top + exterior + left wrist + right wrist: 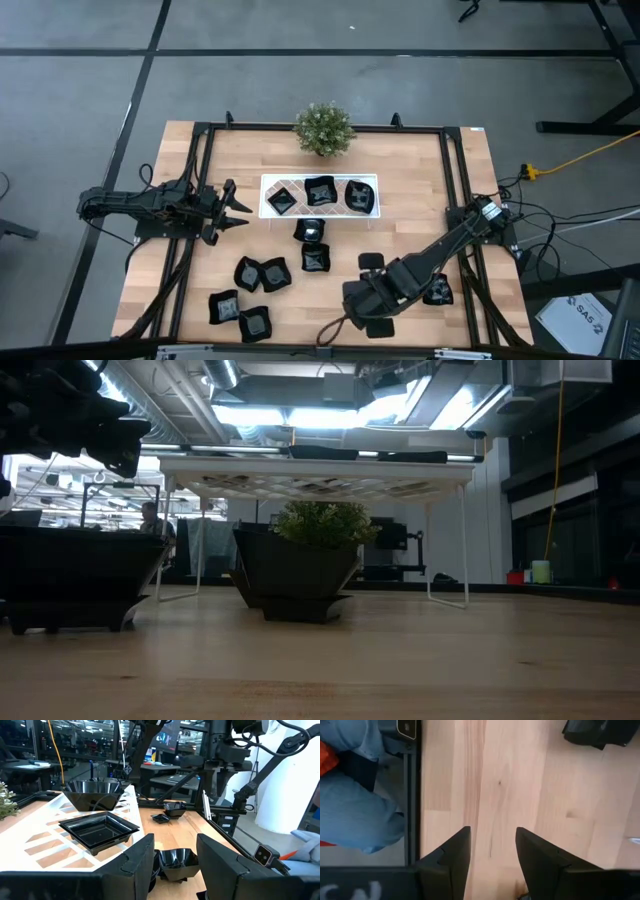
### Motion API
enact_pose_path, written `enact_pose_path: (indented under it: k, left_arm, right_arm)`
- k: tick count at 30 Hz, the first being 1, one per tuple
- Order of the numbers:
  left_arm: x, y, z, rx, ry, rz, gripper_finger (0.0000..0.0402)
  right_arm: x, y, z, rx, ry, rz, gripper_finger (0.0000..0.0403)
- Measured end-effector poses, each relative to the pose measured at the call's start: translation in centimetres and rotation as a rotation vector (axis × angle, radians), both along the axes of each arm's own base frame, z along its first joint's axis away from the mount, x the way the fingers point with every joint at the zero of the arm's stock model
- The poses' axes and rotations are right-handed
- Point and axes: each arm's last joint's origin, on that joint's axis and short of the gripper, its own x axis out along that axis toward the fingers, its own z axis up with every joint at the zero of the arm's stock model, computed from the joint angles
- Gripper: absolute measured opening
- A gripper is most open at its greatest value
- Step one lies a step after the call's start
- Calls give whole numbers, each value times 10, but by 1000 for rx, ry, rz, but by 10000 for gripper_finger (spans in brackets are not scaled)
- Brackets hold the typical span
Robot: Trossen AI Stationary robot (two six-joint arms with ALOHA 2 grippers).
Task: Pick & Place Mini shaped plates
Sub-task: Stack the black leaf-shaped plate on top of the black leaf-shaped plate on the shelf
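1. The left gripper (243,209) hovers just left of the white tray (268,181); its jaws are apart and hold nothing.
2. The right gripper (492,857) is near the front edge of the table (420,170), over bare wood; its jaws are apart and empty.
3. 3 plates (319,190) lie on the tray.
4. Other plates are spread on the table in front of the tray, with 4 at the front left (248,272).
5. A plant (323,128) stands behind the tray.

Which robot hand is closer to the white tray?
The left. The left gripper is open right beside the tray's left end. The right gripper, open too, hovers far off, near the table's front edge.
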Motion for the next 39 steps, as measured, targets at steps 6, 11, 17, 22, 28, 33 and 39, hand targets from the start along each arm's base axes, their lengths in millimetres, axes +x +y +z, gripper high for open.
enact_pose_path:
  k: [6, 11, 17, 22, 28, 33, 39]
  left_arm:
    - [0, 0, 0, 0, 0, 0, 143]
    - [0, 0, 0, 0, 0, 0, 143]
    - [0, 0, 0, 0, -1, 0, 143]
    - [0, 0, 0, 0, 0, 0, 143]
    - [0, 0, 0, 0, -1, 0, 143]
    - [0, 0, 0, 0, -1, 0, 143]
    - [0, 0, 0, 0, 0, 0, 143]
  right_arm:
    - [-2, 0, 0, 12, 19, -84, 156]
    - [-8, 1, -1, 4, 71, -191, 156]
    - [-21, 8, -2, -17, 122, -263, 156]
    - [-30, 19, -2, -9, 130, -308, 156]
    - [-49, 37, -3, -13, 153, -357, 156]
    - [-69, 47, -3, -59, 195, -407, 156]
    - [-82, 54, -3, -78, 214, -493, 156]
